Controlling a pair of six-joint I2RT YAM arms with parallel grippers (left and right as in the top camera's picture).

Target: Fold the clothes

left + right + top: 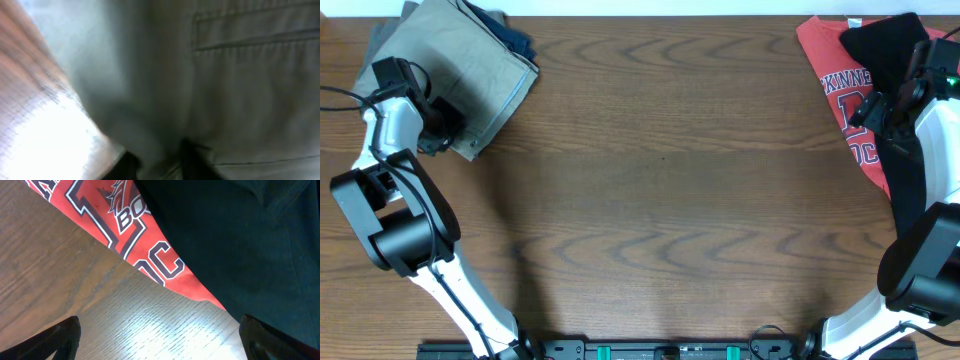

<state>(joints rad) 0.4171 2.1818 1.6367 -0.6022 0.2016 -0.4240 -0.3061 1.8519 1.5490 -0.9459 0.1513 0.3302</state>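
The tan khaki trousers (455, 60) lie folded at the table's far left corner, on top of a navy garment (515, 40). My left gripper (442, 125) is at their near edge. In the left wrist view the blurred khaki cloth (240, 90) with its pocket seam fills most of the frame, and a fold sits between the close-set fingers (162, 162). The red white-printed T-shirt (840, 70) lies at the far right with black trousers (885, 45) on it. My right gripper (873, 110) is open, and in its wrist view (160, 337) it hangs over bare wood beside the T-shirt's hem (160, 265).
The wooden table (660, 200) stretches between the two piles. The table's back edge runs right behind both piles. In the right wrist view the black trousers (250, 240) cover the upper right.
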